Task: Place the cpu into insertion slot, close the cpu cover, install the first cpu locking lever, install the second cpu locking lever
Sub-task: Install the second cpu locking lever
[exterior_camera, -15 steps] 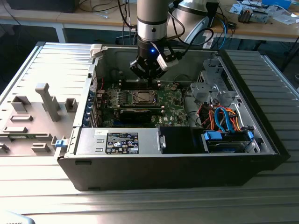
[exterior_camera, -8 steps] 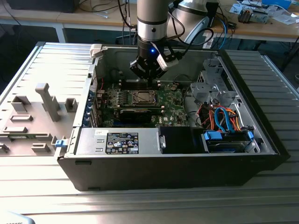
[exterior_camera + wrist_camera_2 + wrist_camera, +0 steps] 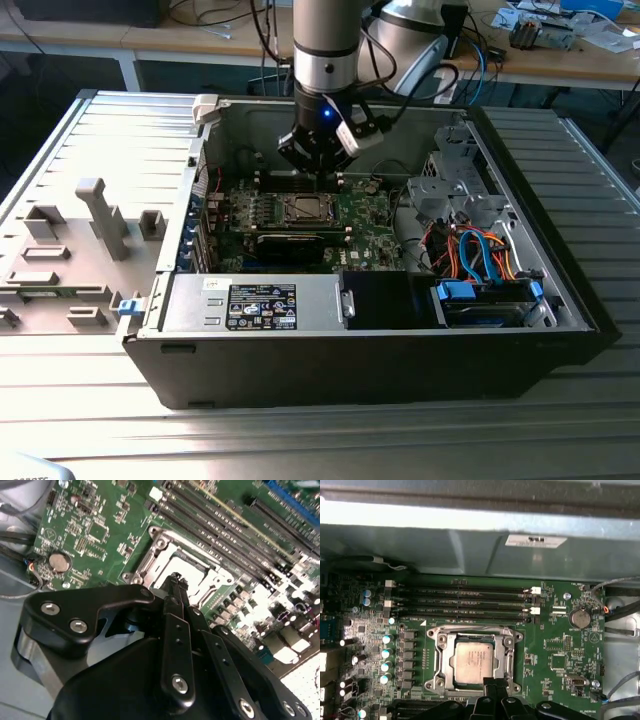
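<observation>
black gripper [image 3: 175, 582] linkage sits closest in the second wrist view, fingers drawn together to a narrow point, nothing held between them. its tip hangs just over one edge of the insertion slot [image 3: 474, 659]. the cpu [image 3: 473, 662] lies seated flat in that slot, and the cpu cover [image 3: 507, 657] frames it, down around the chip. the first wrist view gives the chip's metal top plainly. the exterior view places the gripper [image 3: 316, 165] above the motherboard [image 3: 365, 215] inside the open computer case [image 3: 300, 350].

Ribbed grey metal table [image 3: 90, 400] carries everything. Open black computer case [image 3: 370, 365] sits directly on it. Grey tray of part holders lies beside it, at the exterior view's left.
</observation>
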Motion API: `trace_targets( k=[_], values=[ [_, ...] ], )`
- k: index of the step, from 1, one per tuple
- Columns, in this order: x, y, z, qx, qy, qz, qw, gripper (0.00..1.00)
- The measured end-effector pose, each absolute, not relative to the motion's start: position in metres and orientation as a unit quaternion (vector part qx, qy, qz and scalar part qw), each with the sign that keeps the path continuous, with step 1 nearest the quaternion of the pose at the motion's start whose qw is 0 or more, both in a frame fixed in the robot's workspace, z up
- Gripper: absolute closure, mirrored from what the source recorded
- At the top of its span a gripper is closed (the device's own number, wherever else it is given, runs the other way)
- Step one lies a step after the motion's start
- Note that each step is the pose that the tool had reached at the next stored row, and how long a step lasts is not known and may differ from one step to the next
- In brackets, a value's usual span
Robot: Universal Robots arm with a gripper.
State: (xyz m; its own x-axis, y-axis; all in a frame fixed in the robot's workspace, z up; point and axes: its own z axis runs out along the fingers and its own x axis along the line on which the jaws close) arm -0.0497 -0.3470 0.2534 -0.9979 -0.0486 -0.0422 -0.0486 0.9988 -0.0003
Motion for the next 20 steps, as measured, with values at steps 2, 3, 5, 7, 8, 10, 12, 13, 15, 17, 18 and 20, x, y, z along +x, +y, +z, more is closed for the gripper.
trace_targets(
  k=[2,3,5,7,8,10,12,13,15,17,18,20],
  values=[
    [-0.05,-0.351,0.253,-0.024,0.999,0.0,0.021,0.89],
    [-0.05,-0.354,0.253,-0.022,1.0,0.0,0.021,0.89],
    [-0.05,-0.357,0.253,-0.013,1.0,0.0,0.021,0.89],
    [-0.049,-0.362,0.252,-0.011,1.0,0.0,0.021,0.89],
    [-0.049,-0.365,0.252,-0.01,1.0,0.0,0.021,0.89],
    [-0.049,-0.372,0.25,-0.01,1.0,0.001,0.021,0.89],
    [-0.049,-0.374,0.246,-0.01,1.0,0.001,0.021,0.89],
    [-0.05,-0.375,0.242,-0.01,1.0,0.001,0.021,0.89],
    [-0.053,-0.376,0.239,-0.01,1.0,0.004,0.021,0.89],
    [-0.056,-0.379,0.238,-0.01,1.0,0.007,0.021,0.89],
    [-0.058,-0.38,0.237,-0.01,1.0,0.01,0.021,0.89],
    [-0.061,-0.382,0.237,-0.01,1.0,0.016,0.021,0.89]
  ],
)
